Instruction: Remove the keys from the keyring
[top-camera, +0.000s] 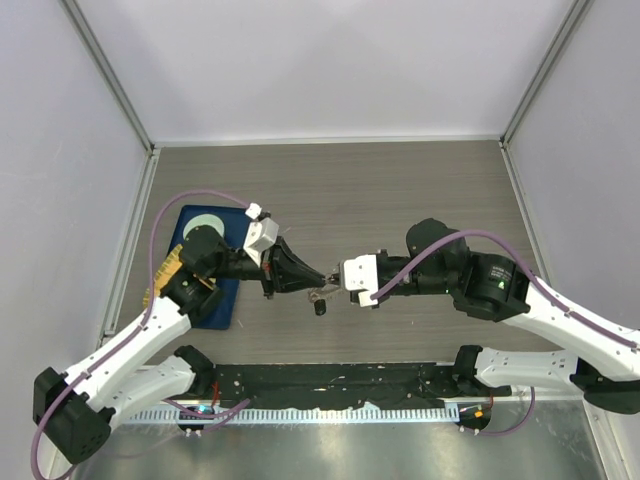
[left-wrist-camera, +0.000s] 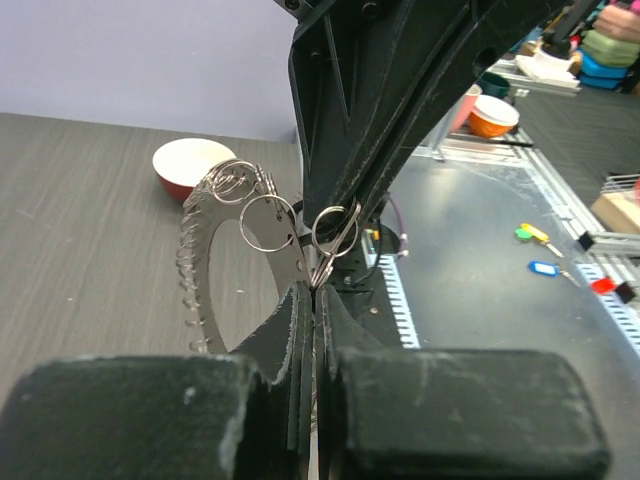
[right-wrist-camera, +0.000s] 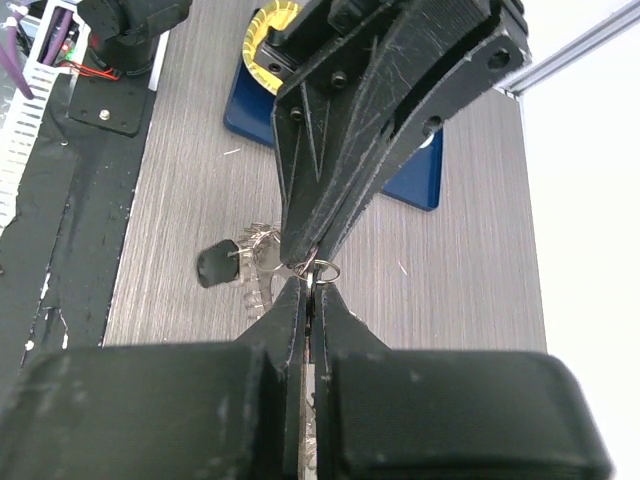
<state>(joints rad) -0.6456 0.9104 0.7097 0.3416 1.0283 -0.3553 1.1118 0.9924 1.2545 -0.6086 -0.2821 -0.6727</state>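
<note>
Both arms met tip to tip mid-surface: left gripper (top-camera: 322, 276) and right gripper (top-camera: 338, 279), jaws pressed together, each pinching the grey-brown toothed metal keyring (left-wrist-camera: 200, 270), with a black-headed key (right-wrist-camera: 212, 265) hanging off it. Open grey surface (top-camera: 400, 190) lay beyond, a blue tray (top-camera: 225, 308) near the left edge.

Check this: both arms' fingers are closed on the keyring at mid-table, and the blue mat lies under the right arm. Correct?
No. The blue mat lies under the left arm, not the right; the top view shows it. The left fingers and right fingers are indeed closed on the keyring at mid-table.
</note>
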